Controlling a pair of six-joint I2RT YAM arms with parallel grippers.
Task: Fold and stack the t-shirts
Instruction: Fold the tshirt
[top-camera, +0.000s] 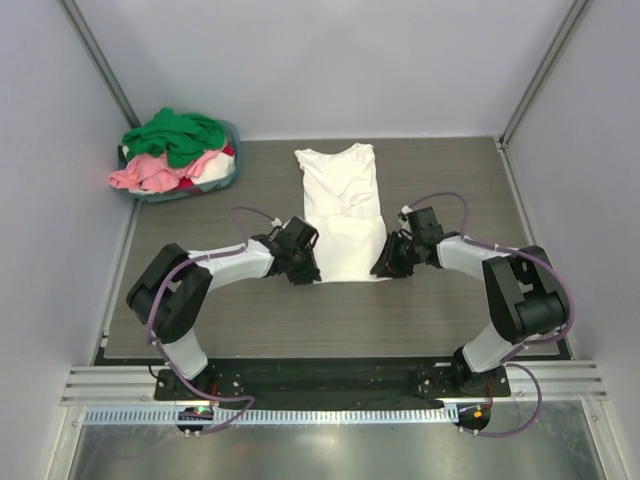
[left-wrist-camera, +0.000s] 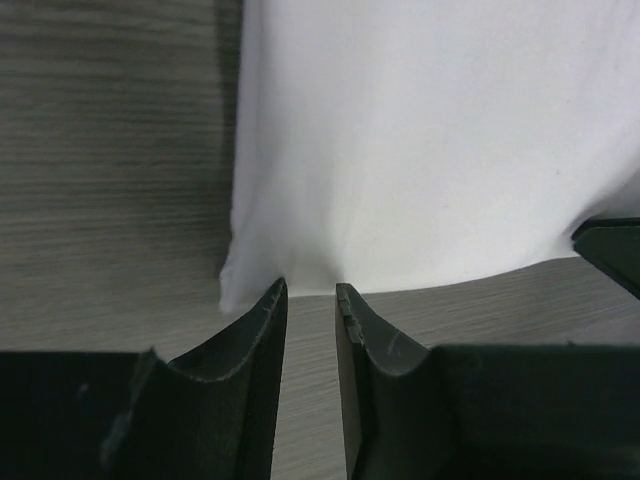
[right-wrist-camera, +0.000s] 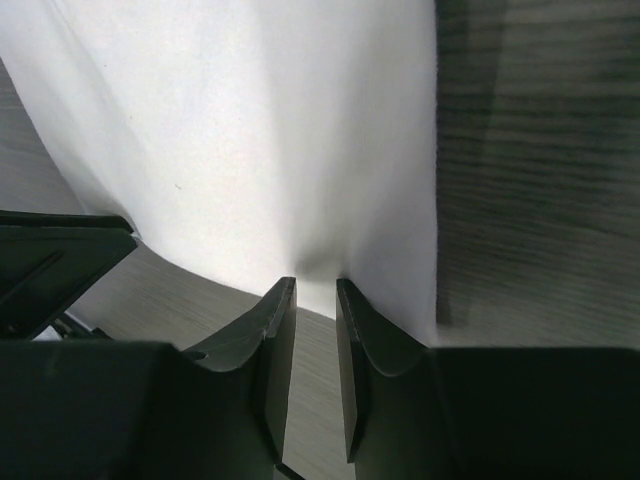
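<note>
Top external view: the grey wood-grain worktop (top-camera: 200, 330) carries the white t-shirt (top-camera: 340, 200), which lies flat at the centre as a long narrow strip. Its neck points to the far wall and its hem to the arm bases. Only this view shows the whole shirt and the basket (top-camera: 232, 172) at the far left corner, heaped with a green t-shirt (top-camera: 175, 135), a pink t-shirt (top-camera: 150, 175) and a sliver of a red t-shirt (top-camera: 228, 152). Both arms reach inward with elbows bent outward and wrists low. The left tool (top-camera: 305, 268) is at the shirt's near left corner and the right tool (top-camera: 387, 265) at its near right corner.

Left wrist view: the left tool (left-wrist-camera: 311, 290) has its jaws a narrow gap apart, tips touching the puckered hem. The other tool's dark edge is cut off at the right border.

Right wrist view: the right tool (right-wrist-camera: 316, 285) stands likewise at the hem beside the shirt's right edge.

In neither wrist view is cloth pinched between the tips. From above, the tool bodies hide the fingertips.
</note>
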